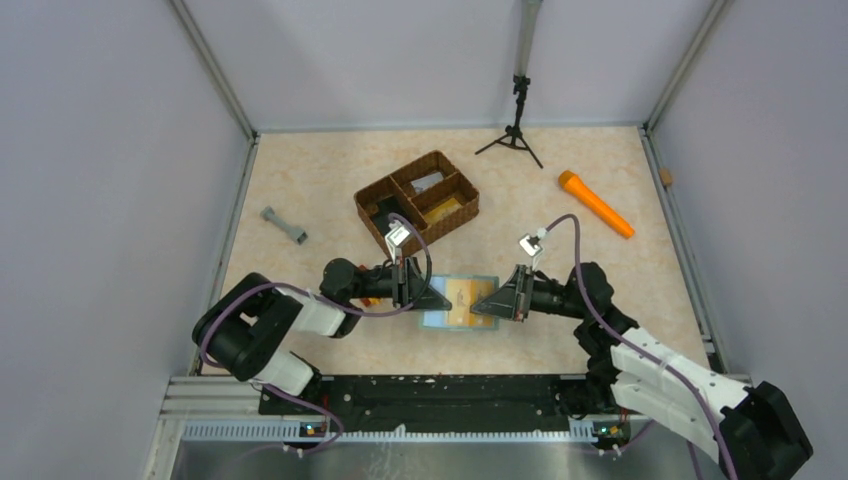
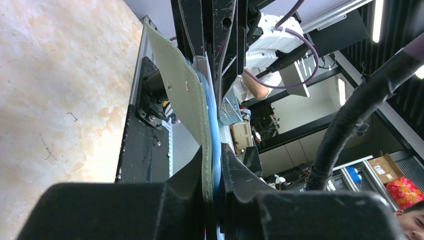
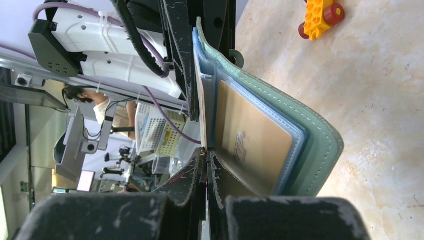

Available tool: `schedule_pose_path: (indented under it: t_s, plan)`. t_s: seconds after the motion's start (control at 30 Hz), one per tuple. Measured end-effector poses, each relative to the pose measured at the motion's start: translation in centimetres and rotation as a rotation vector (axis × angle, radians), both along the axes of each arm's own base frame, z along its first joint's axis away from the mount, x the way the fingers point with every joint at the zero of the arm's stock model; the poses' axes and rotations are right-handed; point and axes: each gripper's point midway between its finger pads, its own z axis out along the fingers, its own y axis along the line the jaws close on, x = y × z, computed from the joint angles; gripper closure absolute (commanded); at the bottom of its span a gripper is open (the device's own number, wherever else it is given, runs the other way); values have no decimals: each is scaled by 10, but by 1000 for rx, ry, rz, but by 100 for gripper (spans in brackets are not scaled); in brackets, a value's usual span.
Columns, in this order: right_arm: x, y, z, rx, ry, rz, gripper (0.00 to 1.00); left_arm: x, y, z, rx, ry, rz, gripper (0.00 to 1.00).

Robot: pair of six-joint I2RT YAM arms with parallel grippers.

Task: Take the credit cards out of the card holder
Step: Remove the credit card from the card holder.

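The card holder (image 3: pixel 320 145) is grey-green with a line of pale stitching near its edge. Its inner pockets are a clear pale blue, and the insert (image 3: pixel 252 145) showing through one pocket is tan with a small dark mark. The left gripper (image 1: pixel 440 298) and right gripper (image 1: pixel 480 303) are black, and the cable (image 1: pixel 577 250) is purple. The worktop (image 1: pixel 320 180) is pale beige, marbled in cream and peach, and carries a brown woven basket (image 1: pixel 395 176), an orange stick (image 1: pixel 596 204), a grey dumbbell-shaped piece (image 1: pixel 284 225), a black tripod (image 1: pixel 516 125) and a yellow toy brick (image 3: pixel 320 16) with red wheels.
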Motion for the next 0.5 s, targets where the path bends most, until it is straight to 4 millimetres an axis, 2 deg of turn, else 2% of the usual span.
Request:
schedule_pose_path:
  t_s: [0.07,0.13,0.43,0.5]
  plan:
    - [0,-3,3,4,-12,-6,100,-1,0,1,-2,-3,-1,90]
    - [1,-7,6,9,-21,-16,100,0,0,1,-3,-2,1,100]
    - [3,-12,3,2,-9,-25,100,0,0,2,-5,-2,4,100]
    - [3,-13,1,-1,-3,-25,80,0,0,2,-5,-2,5,100]
